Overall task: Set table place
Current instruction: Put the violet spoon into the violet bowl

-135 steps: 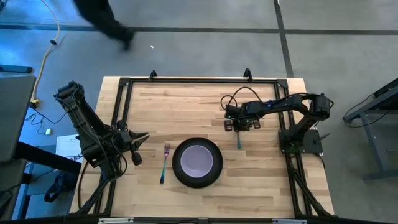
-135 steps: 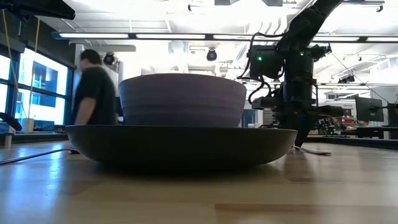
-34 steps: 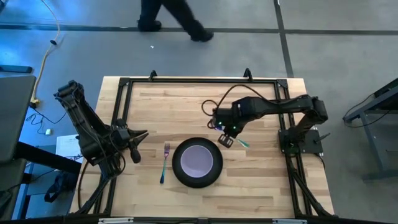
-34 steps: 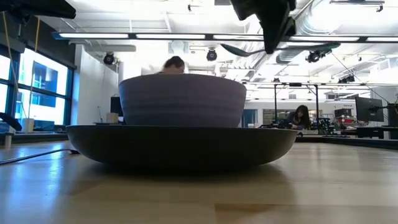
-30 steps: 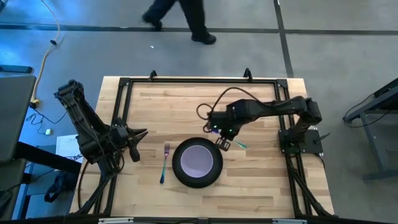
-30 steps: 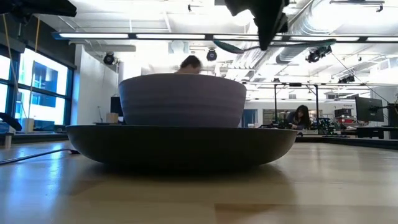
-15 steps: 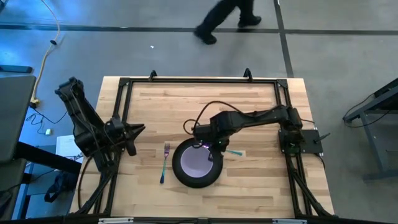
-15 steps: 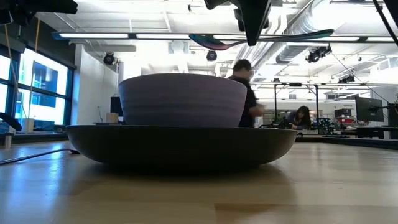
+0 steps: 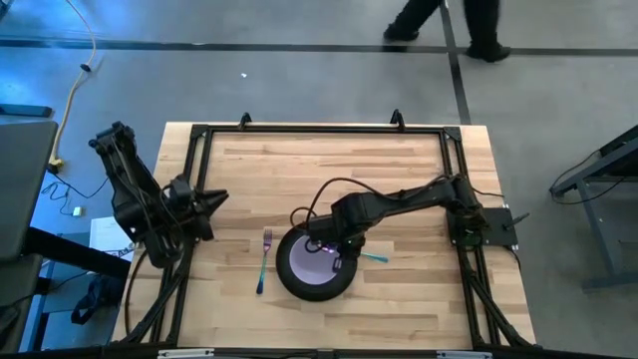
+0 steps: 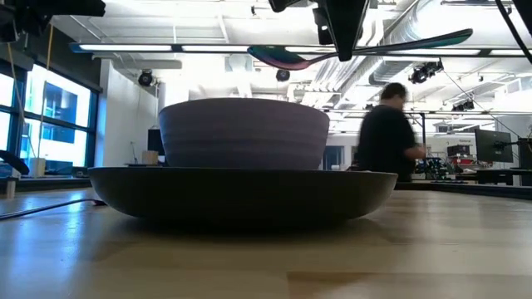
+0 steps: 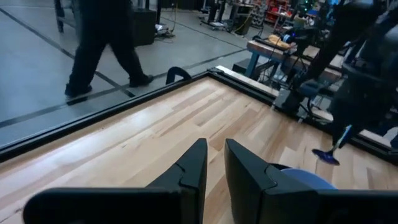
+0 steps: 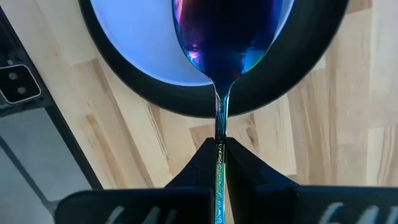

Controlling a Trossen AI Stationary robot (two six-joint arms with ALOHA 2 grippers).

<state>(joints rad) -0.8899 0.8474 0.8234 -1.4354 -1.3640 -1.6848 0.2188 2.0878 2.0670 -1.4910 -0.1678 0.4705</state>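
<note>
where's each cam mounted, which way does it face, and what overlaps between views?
High: above the table, looking straight down; both arms show, left gripper idle at the left edge, right gripper over the bowl.
Low: at tabletop height, level across plate and bowl toward the room; right gripper holds the spoon above.
Left wrist: over its own fingers, across the table toward the right arm.
Right wrist: down its fingers at the clamped spoon above bowl and plate.
Shared: the spoon shows in low and both wrist views.

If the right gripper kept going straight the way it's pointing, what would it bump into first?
Probably the lavender bowl. The right gripper, shut on the spoon, points down over the bowl on the black plate; the spoon's tip would likely touch first. Depth is hard to judge.
</note>
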